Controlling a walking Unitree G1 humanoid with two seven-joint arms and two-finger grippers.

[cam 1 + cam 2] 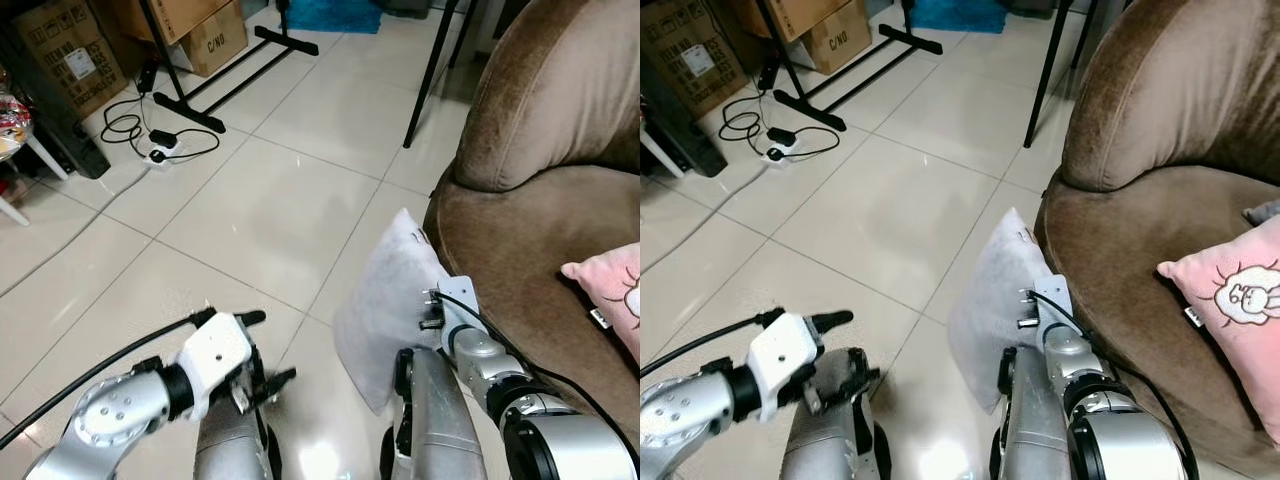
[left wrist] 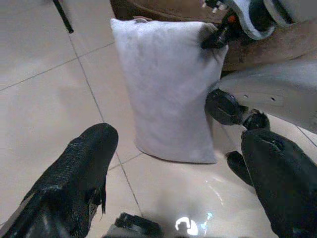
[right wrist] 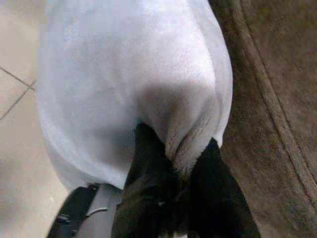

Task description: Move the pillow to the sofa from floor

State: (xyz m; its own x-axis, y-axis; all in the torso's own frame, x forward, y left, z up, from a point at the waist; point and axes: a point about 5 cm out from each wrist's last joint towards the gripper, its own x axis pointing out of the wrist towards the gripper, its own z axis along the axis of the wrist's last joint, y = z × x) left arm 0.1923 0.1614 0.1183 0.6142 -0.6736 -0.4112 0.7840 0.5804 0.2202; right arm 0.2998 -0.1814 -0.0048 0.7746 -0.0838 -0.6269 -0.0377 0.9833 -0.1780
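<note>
The right gripper (image 3: 181,161) has pinched the grey pillow's (image 1: 385,300) edge (left gripper (image 2: 173,163) spread, idle), so lifting onto the brown sofa (image 1: 520,240) looks next.

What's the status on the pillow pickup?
Right gripper pinched shut on white pillow, which stands on edge on tile against the brown sofa. Left gripper open, facing it, not touching. Pink pillow already on seat.

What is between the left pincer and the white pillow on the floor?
Only bare beige floor tile lies between the open left pincer and the white rectangular fabric pillow, as the left wrist view shows.
</note>
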